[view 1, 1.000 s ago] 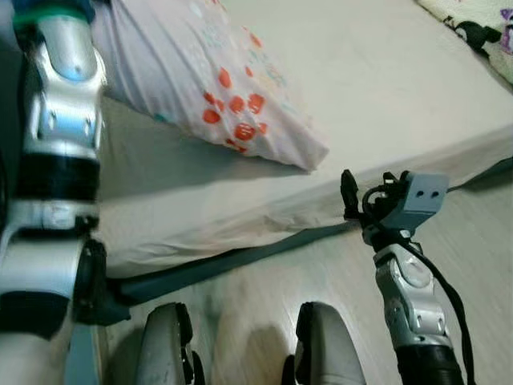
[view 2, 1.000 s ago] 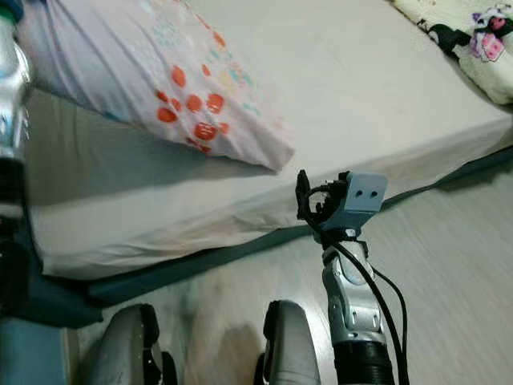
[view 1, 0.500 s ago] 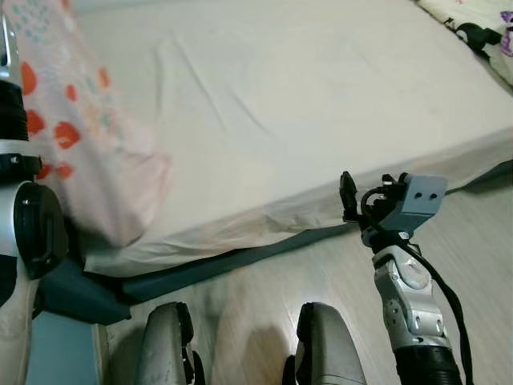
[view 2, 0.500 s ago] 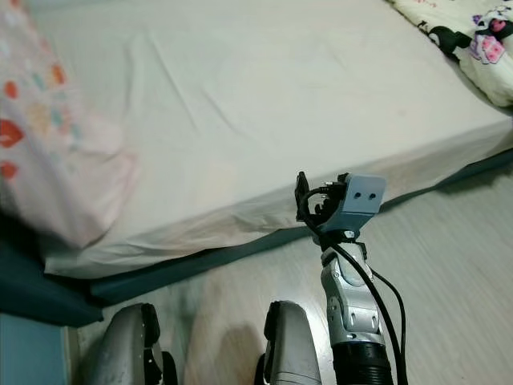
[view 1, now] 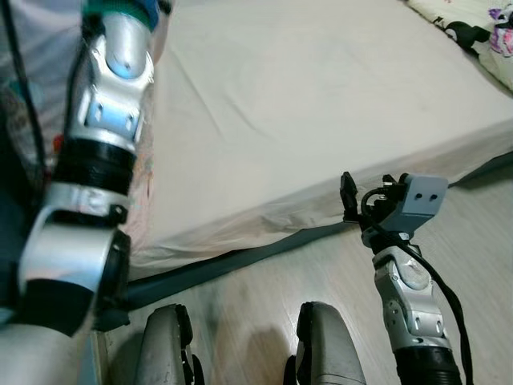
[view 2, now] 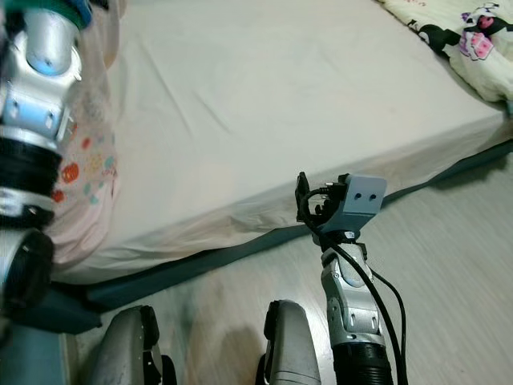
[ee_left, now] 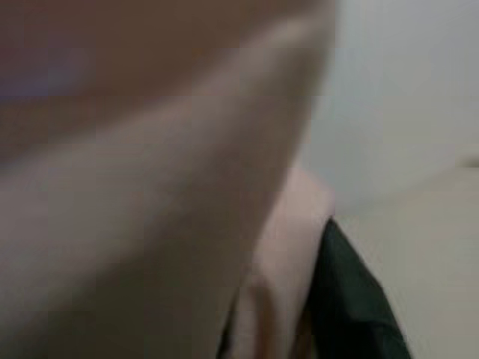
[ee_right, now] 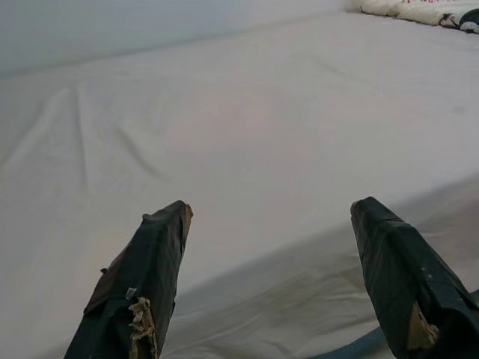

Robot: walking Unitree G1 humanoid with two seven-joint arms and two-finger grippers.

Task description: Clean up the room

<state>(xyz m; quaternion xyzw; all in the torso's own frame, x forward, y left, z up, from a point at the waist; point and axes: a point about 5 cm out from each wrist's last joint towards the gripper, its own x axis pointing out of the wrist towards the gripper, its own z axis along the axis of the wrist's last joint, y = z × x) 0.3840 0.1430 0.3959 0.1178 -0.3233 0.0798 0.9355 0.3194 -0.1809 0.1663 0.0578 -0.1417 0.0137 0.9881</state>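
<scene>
The left claw is hard to make out. Its wrist view is a close blur of pale pink cloth (ee_left: 150, 187) pressed up against the lens, with one dark finger (ee_left: 352, 299) edging in beside it. Whether the fingers are clamped on that cloth cannot be told from the blur. From the head views, the left arm (view 1: 96, 152) is raised high at the robot's left, silver and black segments running up out of frame, so the claw end itself is cut off at the top edge. Beside and behind that arm hangs one pillow (view 2: 92, 172), pinkish with small red and teal prints, draped down against the left end of the bed, largely hidden by the arm.

The right claw (ee_right: 273, 277) is held wide, its two black fingers well apart with nothing between them, their tips worn and frayed. It points at the mattress edge from just beside the bed, over the floor. The right arm (view 1: 409, 289) is bent upward from the lower frame, with a grey camera block at the wrist and a black cable looping along the forearm.

The bed (view 1: 321, 104) carries one plain off-white sheet, lightly creased, over a dark blue-grey base. At the far right corner lies one patterned blanket (view 2: 449, 40) with cartoon prints, cut off by the frame. The pale wood floor (view 2: 449, 265) runs below, with the robot's two legs at the bottom edge.
</scene>
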